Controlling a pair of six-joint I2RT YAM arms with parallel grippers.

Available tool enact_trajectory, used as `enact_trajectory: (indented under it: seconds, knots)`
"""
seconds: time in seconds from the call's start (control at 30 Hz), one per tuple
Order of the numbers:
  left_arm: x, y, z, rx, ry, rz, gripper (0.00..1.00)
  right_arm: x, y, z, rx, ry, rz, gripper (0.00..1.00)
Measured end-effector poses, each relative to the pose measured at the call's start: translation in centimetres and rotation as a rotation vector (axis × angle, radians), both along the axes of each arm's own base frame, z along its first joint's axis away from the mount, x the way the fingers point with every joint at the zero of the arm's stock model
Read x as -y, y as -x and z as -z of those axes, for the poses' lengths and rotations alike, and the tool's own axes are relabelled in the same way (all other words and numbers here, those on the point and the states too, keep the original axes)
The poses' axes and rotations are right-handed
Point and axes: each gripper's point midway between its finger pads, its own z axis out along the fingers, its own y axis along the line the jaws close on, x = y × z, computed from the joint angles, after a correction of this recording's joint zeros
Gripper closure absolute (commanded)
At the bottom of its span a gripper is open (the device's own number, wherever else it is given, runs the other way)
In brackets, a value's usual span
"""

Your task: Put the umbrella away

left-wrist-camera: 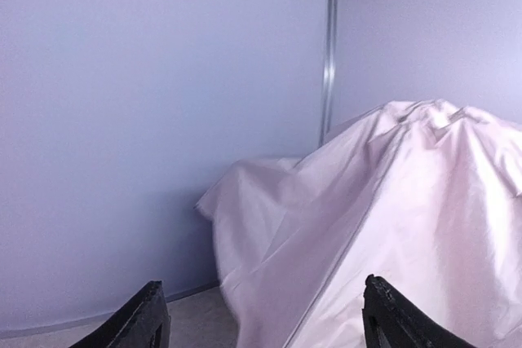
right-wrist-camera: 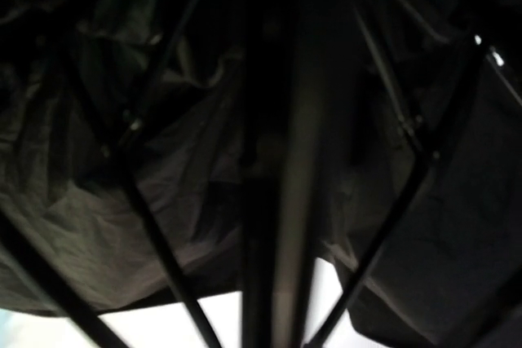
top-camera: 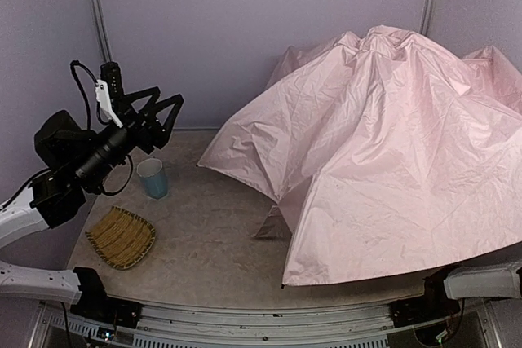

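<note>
The umbrella [top-camera: 391,144] stands open over the right half of the table, its pale pink canopy crumpled and held up off the table by my right gripper. It also fills the right side of the left wrist view [left-wrist-camera: 391,226]. My left gripper [top-camera: 168,95] is open and empty, raised high at the left, well clear of the canopy, with the fingers [left-wrist-camera: 151,315] spread wide. My right gripper is hidden under the canopy; only its arm [top-camera: 481,281] shows. The right wrist view shows the black underside [right-wrist-camera: 81,226], the ribs [right-wrist-camera: 155,234] and the shaft [right-wrist-camera: 298,160] running up close to the camera.
A light blue cup [top-camera: 152,178] stands at the left of the table. A woven straw tray [top-camera: 121,236] lies in front of it. A small grey triangular object [top-camera: 272,226] sits at the canopy's near edge. Purple walls with metal posts [top-camera: 98,6] close the back.
</note>
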Motion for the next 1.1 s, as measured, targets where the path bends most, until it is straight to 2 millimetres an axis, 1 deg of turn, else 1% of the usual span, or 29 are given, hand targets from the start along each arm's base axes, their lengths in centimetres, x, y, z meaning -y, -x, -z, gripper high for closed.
enact_trajectory:
  seconds: [0.07, 0.13, 0.17, 0.23, 0.27, 0.37, 0.4, 0.47, 0.53, 0.57, 0.67, 0.73, 0.83, 0.93, 1.0, 1.03, 1.1]
  knots:
    - [1.9, 2.4, -1.8, 0.055, 0.007, 0.089, 0.14, -2.5, -0.1, 2.4, -0.045, 0.027, -0.064, 1.00]
    - [4.3, 3.6, -2.3, 0.078, -0.013, 0.174, 0.11, -4.9, -0.1, 4.9, -0.093, 0.059, -0.124, 1.00]
    - [5.8, 3.8, -2.2, 0.078, -0.030, 0.214, 0.09, -6.3, -0.1, 6.4, -0.121, 0.078, -0.160, 1.00]
    - [9.1, 3.3, -0.8, 0.060, -0.076, 0.282, 0.07, -9.1, -0.1, 9.4, -0.180, 0.117, -0.235, 1.00]
    - [10.4, 2.8, 0.3, 0.043, -0.100, 0.300, 0.07, -10.0, -0.1, 10.5, -0.202, 0.131, -0.259, 1.00]
    - [14.4, 0.9, 6.5, -0.061, -0.216, 0.348, 0.07, -12.7, 0.9, 13.5, -0.246, 0.171, -0.348, 1.00]
    - [15.4, 0.5, 8.7, -0.097, -0.255, 0.363, 0.07, -13.7, 1.6, 14.3, -0.251, 0.183, -0.383, 1.00]
    - [16.7, -0.2, 11.9, -0.151, -0.310, 0.375, 0.08, -15.5, 2.9, 15.4, -0.252, 0.204, -0.447, 1.00]
    - [17.4, -0.6, 13.4, -0.177, -0.333, 0.376, 0.12, -16.8, 3.7, 16.3, -0.252, 0.213, -0.485, 1.00]
    - [17.5, -0.7, 13.6, -0.182, -0.336, 0.375, 0.14, -17.2, 3.7, 16.8, -0.254, 0.216, -0.491, 1.00]
    - [17.7, -0.9, 13.5, -0.181, -0.335, 0.368, 0.21, -18.1, 3.4, 18.1, -0.256, 0.217, -0.497, 1.00]
    - [17.7, -1.0, 13.2, -0.178, -0.331, 0.361, 0.27, -18.9, 3.6, 18.9, -0.261, 0.220, -0.513, 1.00]
    - [17.5, -1.4, 12.3, -0.165, -0.323, 0.334, 0.31, -20.3, 3.9, 19.1, -0.254, 0.220, -0.541, 0.98]
    - [17.1, -1.6, 10.4, -0.127, -0.308, 0.303, 0.33, -21.0, 3.5, 17.3, -0.200, 0.196, -0.544, 0.96]
    - [17.0, -1.4, 8.2, -0.082, -0.291, 0.283, 0.36, -21.3, 3.2, 15.3, -0.146, 0.173, -0.544, 0.94]
    - [17.0, -1.1, 6.8, -0.056, -0.277, 0.283, 0.38, -21.5, 3.1, 14.0, -0.111, 0.156, -0.542, 0.93]
    - [17.3, -0.4, 4.1, -0.008, -0.249, 0.287, 0.40, -21.8, 3.0, 11.6, -0.045, 0.125, -0.540, 0.88]
